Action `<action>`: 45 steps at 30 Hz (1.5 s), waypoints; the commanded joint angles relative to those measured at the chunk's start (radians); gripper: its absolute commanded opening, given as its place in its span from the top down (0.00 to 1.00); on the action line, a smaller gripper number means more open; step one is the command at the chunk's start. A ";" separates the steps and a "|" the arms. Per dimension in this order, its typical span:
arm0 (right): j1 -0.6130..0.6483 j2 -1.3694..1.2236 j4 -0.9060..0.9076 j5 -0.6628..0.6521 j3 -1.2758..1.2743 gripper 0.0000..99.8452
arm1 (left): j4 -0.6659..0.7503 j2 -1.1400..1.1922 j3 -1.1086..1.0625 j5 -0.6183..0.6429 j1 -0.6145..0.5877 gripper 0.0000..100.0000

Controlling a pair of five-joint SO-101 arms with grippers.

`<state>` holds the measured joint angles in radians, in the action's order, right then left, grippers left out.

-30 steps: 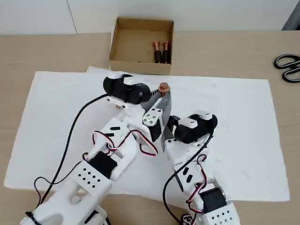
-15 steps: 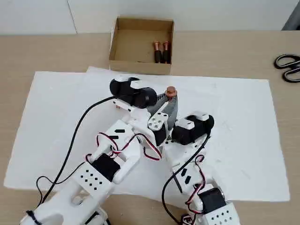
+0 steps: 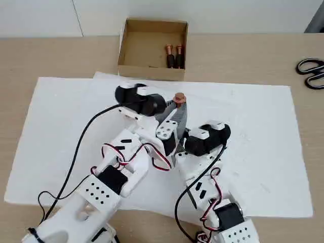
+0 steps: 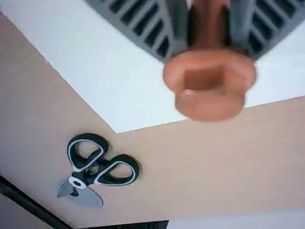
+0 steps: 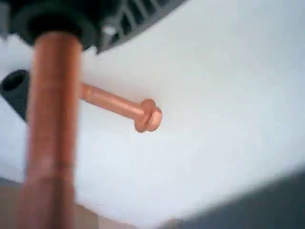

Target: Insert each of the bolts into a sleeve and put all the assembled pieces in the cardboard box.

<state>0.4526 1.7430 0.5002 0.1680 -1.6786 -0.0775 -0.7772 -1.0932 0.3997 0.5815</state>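
Above the sheet (image 3: pixel 263 126), left end effector (image 3: pixel 176 105) clenches bolt (image 4: pixel 208 83) lengthwise, head outward; right end effector (image 5: pixel 62 24) grasps sleeve (image 5: pixel 33 24).

The bolt (image 4: pixel 208 85) is copper, sleeve (image 5: pixel 52 21) black, cardboard box (image 3: pixel 123 48) brown, sheet (image 3: pixel 263 131) white.

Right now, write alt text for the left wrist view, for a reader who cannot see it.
Close-up of a copper bolt, head toward the camera, gripped by the grey ribbed left end effector. Beyond it, black-handled scissors lie on a tan table beside a white sheet.
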 commanded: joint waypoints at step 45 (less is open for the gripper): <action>0.001 0.028 0.008 0.005 0.008 1.00 | -0.112 0.084 0.074 -0.041 0.025 0.99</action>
<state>0.4526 1.7415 0.5063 0.1680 -1.6786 -0.1849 -0.6928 -1.0733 0.3813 0.5999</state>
